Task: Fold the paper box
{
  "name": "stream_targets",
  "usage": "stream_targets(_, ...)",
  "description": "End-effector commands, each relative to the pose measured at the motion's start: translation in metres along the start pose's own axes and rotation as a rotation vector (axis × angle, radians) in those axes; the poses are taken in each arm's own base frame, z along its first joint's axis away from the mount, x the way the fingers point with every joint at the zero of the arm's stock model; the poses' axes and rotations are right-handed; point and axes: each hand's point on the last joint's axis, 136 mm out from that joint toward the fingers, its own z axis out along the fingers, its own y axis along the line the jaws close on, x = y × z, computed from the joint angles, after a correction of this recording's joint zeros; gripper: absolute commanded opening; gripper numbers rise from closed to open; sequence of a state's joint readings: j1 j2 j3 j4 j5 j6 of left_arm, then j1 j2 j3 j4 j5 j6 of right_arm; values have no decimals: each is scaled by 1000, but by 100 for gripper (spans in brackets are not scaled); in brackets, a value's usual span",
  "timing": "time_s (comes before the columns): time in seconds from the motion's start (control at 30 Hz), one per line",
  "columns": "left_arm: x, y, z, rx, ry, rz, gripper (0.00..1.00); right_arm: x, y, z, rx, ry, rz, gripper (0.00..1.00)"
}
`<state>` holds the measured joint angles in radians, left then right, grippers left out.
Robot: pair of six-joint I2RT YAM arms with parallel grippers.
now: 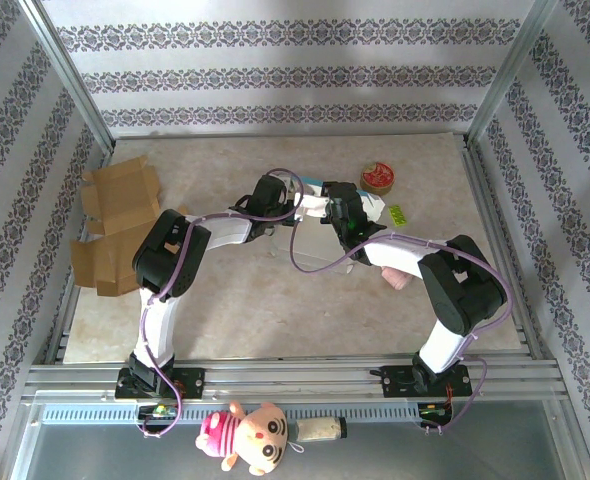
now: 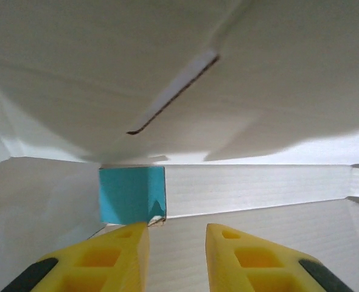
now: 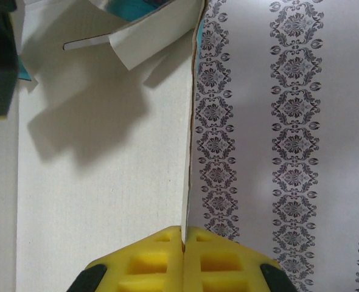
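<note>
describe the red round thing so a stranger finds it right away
Start at the beige table and look past the white box to its far right part. The disc lies there just behind a small green item; it alone is round and red.

left arm (image 1: 175, 262) and right arm (image 1: 460, 290) reach inward, left tool (image 2: 176, 258) parted, right tool (image 3: 184, 258) pinched closed.

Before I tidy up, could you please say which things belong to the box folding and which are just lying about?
Job: paper box, right gripper pinching its wall, left gripper.
Lying about: brown cardboard, red round object, plush toy.
</note>
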<state>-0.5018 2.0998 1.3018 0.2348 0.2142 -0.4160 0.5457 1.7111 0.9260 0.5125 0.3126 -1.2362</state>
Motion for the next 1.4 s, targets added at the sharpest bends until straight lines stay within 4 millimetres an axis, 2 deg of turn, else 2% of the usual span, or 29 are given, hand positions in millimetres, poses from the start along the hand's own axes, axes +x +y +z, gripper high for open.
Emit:
stream_targets(0.0,-7,-22,7,126,-39,18,31,-10,3,-7,-16,-44,13,3)
stream_targets(0.1,-10,-21,-2,118,-57,26,31,-8,5,-7,-22,-35,8,3)
stream_targets(0.17,-17,-24,-17,113,-89,43,35,-6,6,-7,-22,-29,2,3)
stream_targets(0.27,-28,-19,-51,63,-144,61,45,-3,6,-8,-17,-21,-8,3)
stream_targets(0.43,-36,17,-110,-94,-183,62,52,1,4,-8,-12,-15,-4,3)
stream_targets(0.53,-38,40,-134,-165,-163,86,53,1,4,-7,-13,-15,-7,3)
stream_targets(0.6,-39,49,-142,-177,-137,116,54,0,5,-6,-15,-16,-8,3)
stream_targets(0.73,-43,49,-139,-75,-46,191,57,-3,5,-5,-17,-21,-10,3)
stream_targets(0.93,-48,21,-117,150,36,288,61,-6,5,-6,-21,-25,-19,3)
stream_targets(1.17,-67,26,-80,166,32,277,63,-6,5,-6,-25,-23,-20,3)
stream_targets(1.2,-68,28,-75,164,39,274,61,-5,5,-6,-26,-22,-20,3)
stream_targets(1.37,-70,32,-62,150,63,273,30,-7,9,-7,-37,-23,-16,4)
